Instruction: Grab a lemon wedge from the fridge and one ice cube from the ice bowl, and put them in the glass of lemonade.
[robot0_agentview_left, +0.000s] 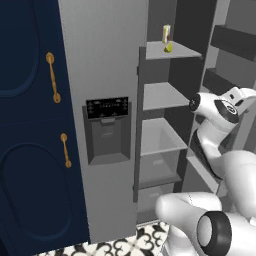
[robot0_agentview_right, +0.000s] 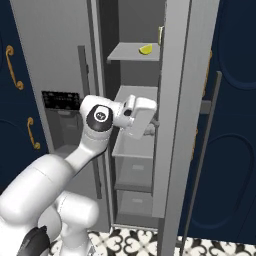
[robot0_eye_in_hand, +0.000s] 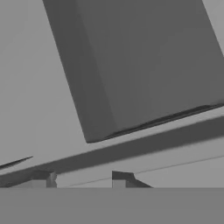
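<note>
Navy cabinet doors (robot0_agentview_left: 30, 125) stand to the left of the open appliance, each with an oval moulding and a gold handle (robot0_agentview_left: 52, 77); a second gold handle (robot0_agentview_left: 65, 150) sits lower down. More navy panelling (robot0_agentview_right: 232, 125) rises on the right side. Underfoot, the floor (robot0_agentview_right: 145, 242) is laid with black-and-white patterned tiles. On the top shelf stands a slim pale-yellow container (robot0_agentview_left: 166, 34).

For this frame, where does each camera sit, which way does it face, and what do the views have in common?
Left base view: behind the arm's left, facing the open fridge; white arm lower right.
Right base view: behind its right, facing the same shelves; arm lower left, gripper by the door edge.
Hand view: on the hand, close on grey fridge surfaces; fingertips at bottom.
Both base views share the lemon wedge on the top shelf.
</note>
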